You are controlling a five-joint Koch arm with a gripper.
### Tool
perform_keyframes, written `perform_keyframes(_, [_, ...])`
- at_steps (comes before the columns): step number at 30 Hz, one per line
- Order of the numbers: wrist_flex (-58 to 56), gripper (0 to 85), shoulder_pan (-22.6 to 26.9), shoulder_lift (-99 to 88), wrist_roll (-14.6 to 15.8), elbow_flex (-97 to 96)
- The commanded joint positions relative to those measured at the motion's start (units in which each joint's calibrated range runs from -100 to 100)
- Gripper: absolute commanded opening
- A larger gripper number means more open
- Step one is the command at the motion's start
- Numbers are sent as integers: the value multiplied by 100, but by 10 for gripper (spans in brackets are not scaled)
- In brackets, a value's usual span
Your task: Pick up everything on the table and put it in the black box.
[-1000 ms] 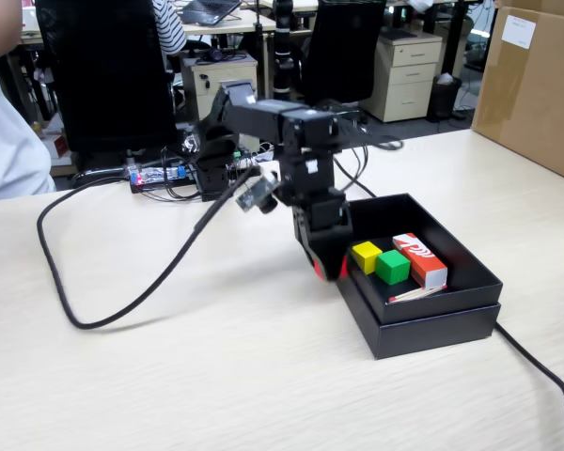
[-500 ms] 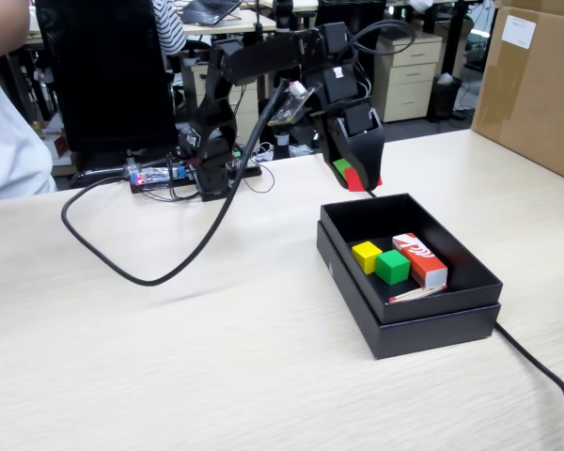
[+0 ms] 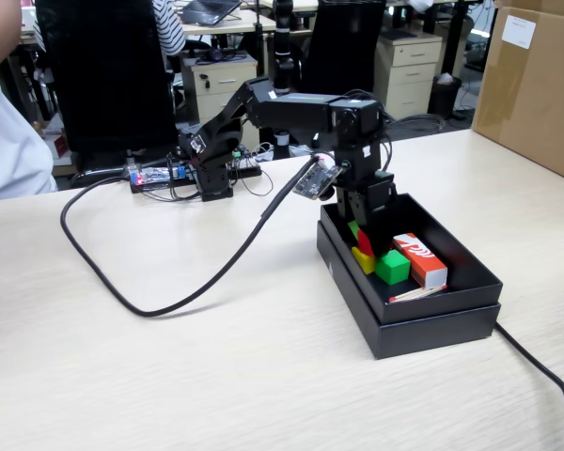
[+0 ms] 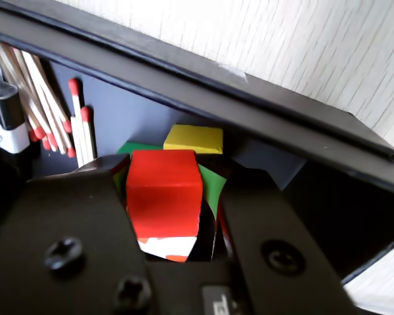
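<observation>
My gripper (image 3: 365, 241) has reached down into the left end of the black box (image 3: 432, 319) and is shut on the red cube (image 3: 366, 243). In the wrist view the red cube (image 4: 164, 193) sits between the dark jaws of the gripper (image 4: 167, 177), above the box floor. The yellow cube (image 3: 364, 260) lies on the box floor just below the gripper, and the wrist view shows the yellow cube (image 4: 193, 138) beyond the red one. Beside the yellow one rests the green cube (image 3: 392, 267). The box stands on the pale wood table (image 3: 216, 376).
A red-and-white carton (image 3: 420, 259) and loose matches (image 3: 415, 293) lie in the box; the matches (image 4: 79, 128) show at the wrist view's left. A thick black cable (image 3: 169, 301) loops over the table. A large brown carton (image 3: 536, 85) stands at the right.
The arm carried the red cube from the table beside the box up over the box's far side, then lowered it inside the box.
</observation>
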Motion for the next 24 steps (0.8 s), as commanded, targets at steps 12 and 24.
perform_keyframes(12, [119,468,20,-2230,-176,68])
perform_keyframes(24, [439,491,-425,-7210,-357,-2969])
